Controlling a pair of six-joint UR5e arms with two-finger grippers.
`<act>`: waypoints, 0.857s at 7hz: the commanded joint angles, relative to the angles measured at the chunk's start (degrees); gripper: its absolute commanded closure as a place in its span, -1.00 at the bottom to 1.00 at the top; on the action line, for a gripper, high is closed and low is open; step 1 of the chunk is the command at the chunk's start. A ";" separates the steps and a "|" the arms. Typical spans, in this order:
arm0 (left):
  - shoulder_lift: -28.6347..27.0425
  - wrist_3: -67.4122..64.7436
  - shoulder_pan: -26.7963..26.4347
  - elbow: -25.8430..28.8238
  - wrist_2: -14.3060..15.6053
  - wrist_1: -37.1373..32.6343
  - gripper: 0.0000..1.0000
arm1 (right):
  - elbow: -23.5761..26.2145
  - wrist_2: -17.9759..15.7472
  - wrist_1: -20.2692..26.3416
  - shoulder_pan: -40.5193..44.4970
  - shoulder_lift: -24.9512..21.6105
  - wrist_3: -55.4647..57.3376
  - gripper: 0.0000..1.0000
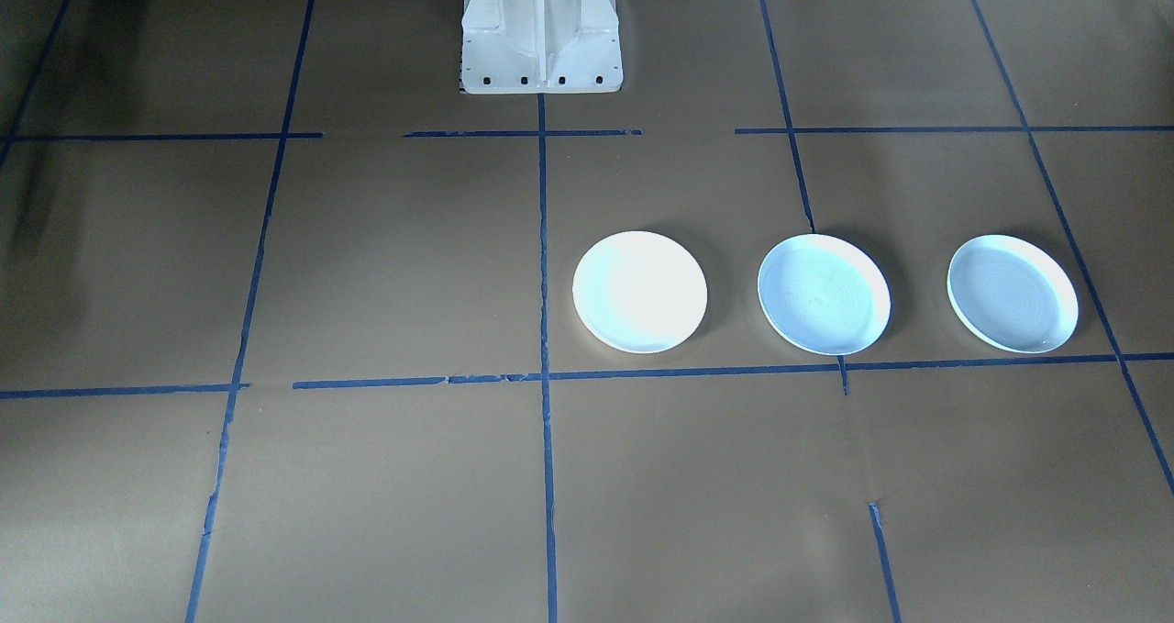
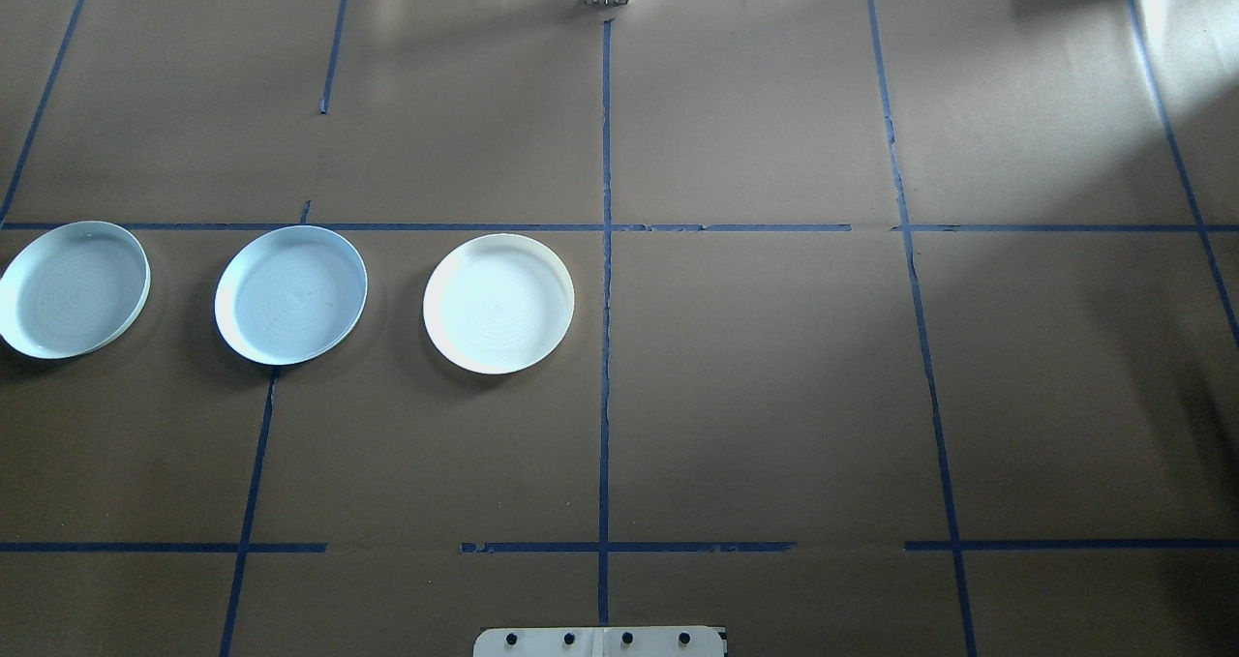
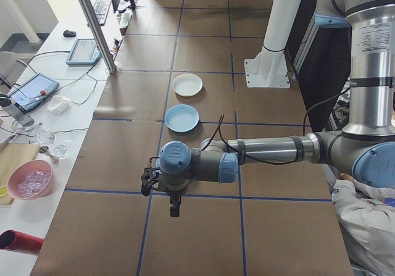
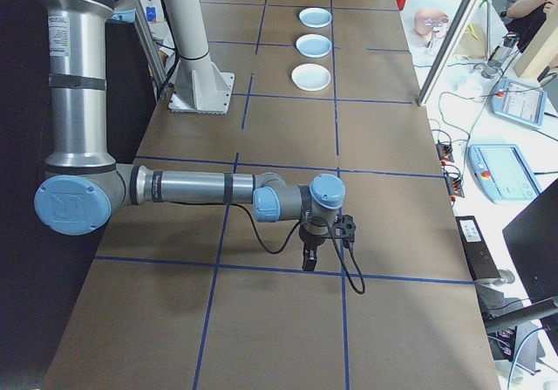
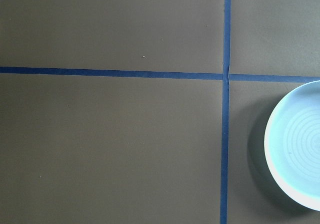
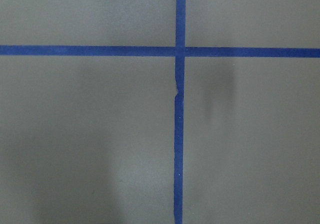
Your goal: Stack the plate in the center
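Brown paper table (image 2: 755, 396) gridded with blue tape (image 2: 605, 347); three round plates (image 2: 498, 303) line left-centre, rims up. Gripper states: cannot tell.

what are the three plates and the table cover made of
White plate: looks like glazed ceramic or hard plastic; smooth, bright sheen, faint concentric rings.
Middle blue plate and outer blue plate: pale blue with a lighter rim, glossy, ringed; likely the same ware, material not certain.
Table cover: matte brown paper by its seams and creases, marked into squares with blue tape.
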 commanded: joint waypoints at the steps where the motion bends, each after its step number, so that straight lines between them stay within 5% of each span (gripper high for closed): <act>1: 0.92 0.00 -0.09 -0.99 0.00 -0.09 -1.00 | 0.00 0.00 0.00 0.00 0.00 0.00 -1.00; 6: 0.32 -0.26 0.00 0.31 0.09 -0.27 -1.00 | 0.00 0.00 0.00 0.00 0.00 0.00 -1.00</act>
